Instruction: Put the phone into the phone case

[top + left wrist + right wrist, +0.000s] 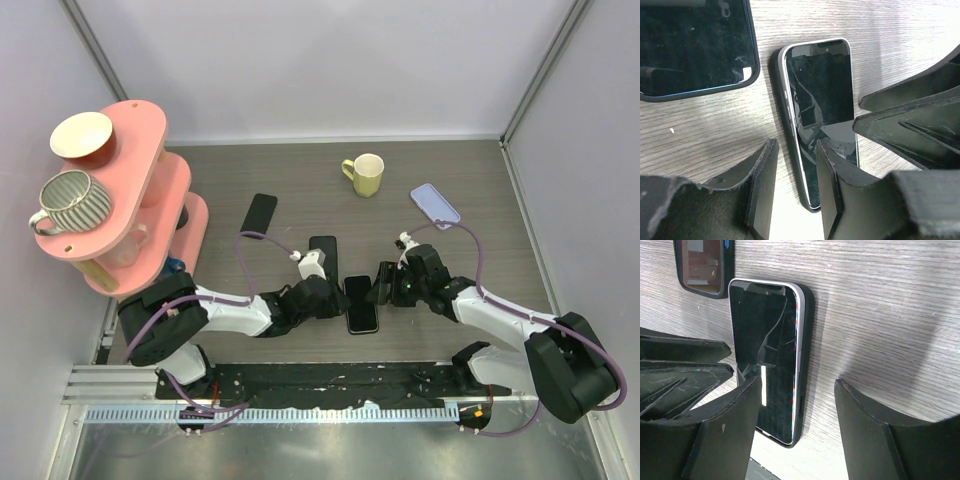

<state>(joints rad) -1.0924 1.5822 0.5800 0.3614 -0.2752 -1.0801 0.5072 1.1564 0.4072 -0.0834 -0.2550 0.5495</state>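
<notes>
Seating step: phone (822, 95) is sitting inside its dark case (809, 330), and the task is probably nearing its end.
Left hand (796, 150): released, straddling the phone's near edge.
Right hand (799, 385): released, flanking the opposite edge.
Next: pressing the corners flush, I judge.
Look: glossy black, silver-rimmed, lying flat on the desk (890, 300) between both hands.

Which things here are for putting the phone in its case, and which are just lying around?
For the job: phone, black case around it, left gripper, right gripper.

Just lying about: yellow mug, pink shelf, striped mug, red cup, lilac phone or case, far black one, nearer black one.
</notes>
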